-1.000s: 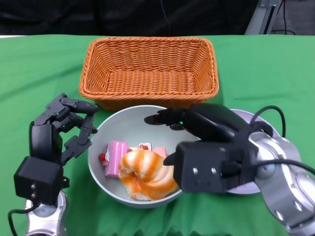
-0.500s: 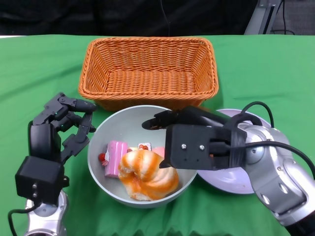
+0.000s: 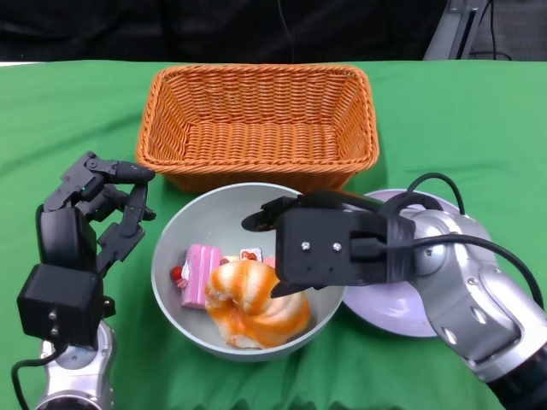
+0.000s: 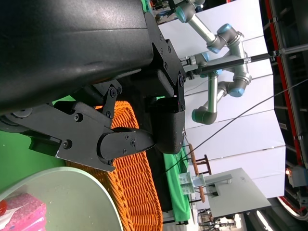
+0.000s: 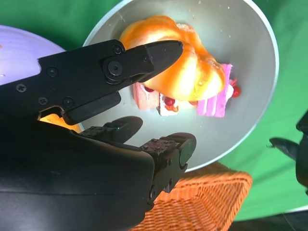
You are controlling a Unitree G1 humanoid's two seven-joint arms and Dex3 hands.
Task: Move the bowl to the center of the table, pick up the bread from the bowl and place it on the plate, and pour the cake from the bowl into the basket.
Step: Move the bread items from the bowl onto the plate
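Bowl [image 3: 175, 256]: grey, just in front of the wicker basket [image 3: 256, 124], so a later pour has a short path.
Bread [image 3: 252, 303]: glazed twist lying in the bowl beside the pink cake slices [image 3: 202, 272], not yet lifted.
Right hand [image 3: 329, 248]: over the bowl, fingers parted around nothing, thumb near the bread; apparently set to grasp it.
Left hand [image 3: 94, 209]: shut, empty, just beside the bowl's rim.
Plate [image 3: 402, 312]: lilac, partly under the right forearm, ready for the bread.
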